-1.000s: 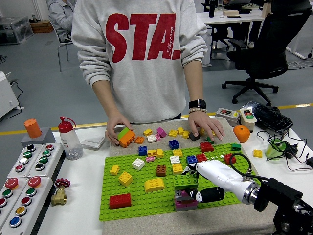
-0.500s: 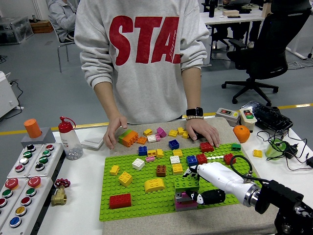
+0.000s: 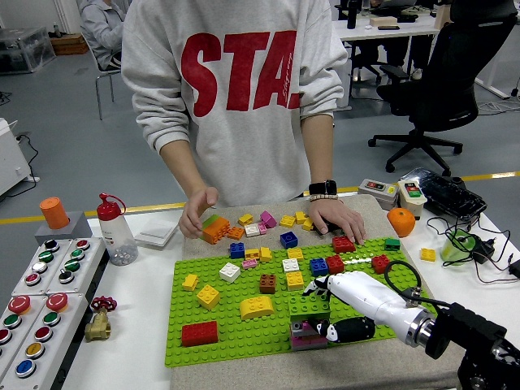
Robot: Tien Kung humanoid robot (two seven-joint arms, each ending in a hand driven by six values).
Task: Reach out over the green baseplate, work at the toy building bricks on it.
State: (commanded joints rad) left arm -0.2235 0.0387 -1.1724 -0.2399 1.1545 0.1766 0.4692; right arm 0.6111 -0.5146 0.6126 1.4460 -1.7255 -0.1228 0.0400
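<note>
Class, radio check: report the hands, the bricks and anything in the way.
Right hand shut on green brick stack, near edge of green baseplate. Left hand out of view. Person has one hand lifted over the orange brick, one resting among loose bricks at far edge.

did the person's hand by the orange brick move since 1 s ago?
Yes. The person's hand lifted off the mat, fingers now above the orange brick, which stayed put.

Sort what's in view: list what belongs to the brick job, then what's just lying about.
Job: green studded baseplate; green brick stacked on a pink brick; white right robot hand on that stack; loose coloured bricks.

Lying about: red-capped clear bottle; button panel; orange ball; brass valve.
</note>
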